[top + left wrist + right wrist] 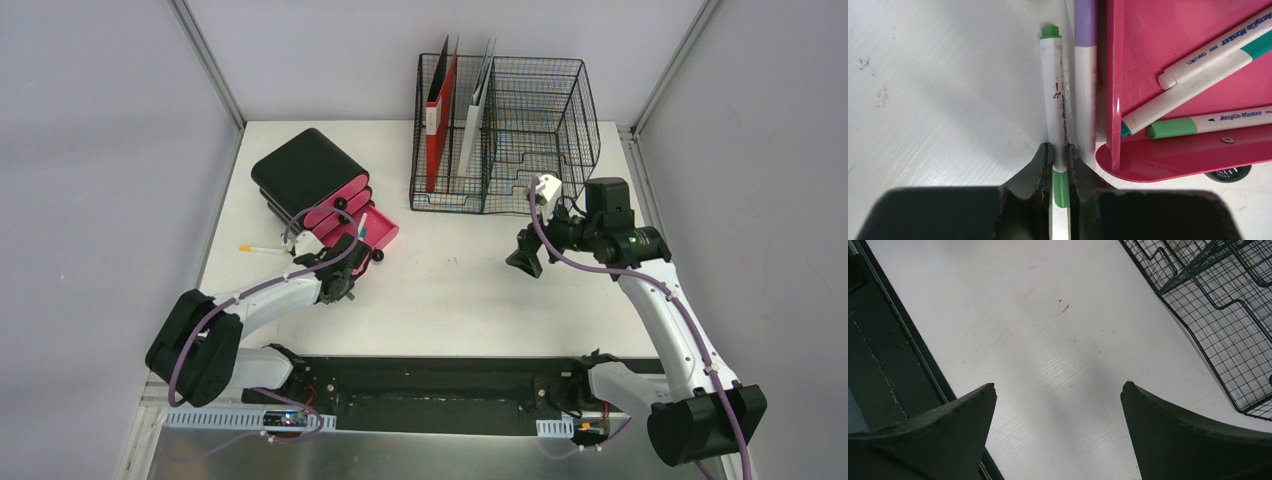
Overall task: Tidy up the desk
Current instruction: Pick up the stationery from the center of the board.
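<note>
Beside the pink drawer (1198, 160) on the worktop (938, 90) spread beneath both arms, the left claw (1060, 165) is clenched on a green marker (1055, 100), best lifted straight up clear of the neighbouring purple marker (1085, 75), while the right claw (1058, 405) hangs released.

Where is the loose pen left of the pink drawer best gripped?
At mid-barrel, from straight above, jaws across its length. The pen lies flat and alone on the desk, pointing left-right, so both long sides seem free.
</note>
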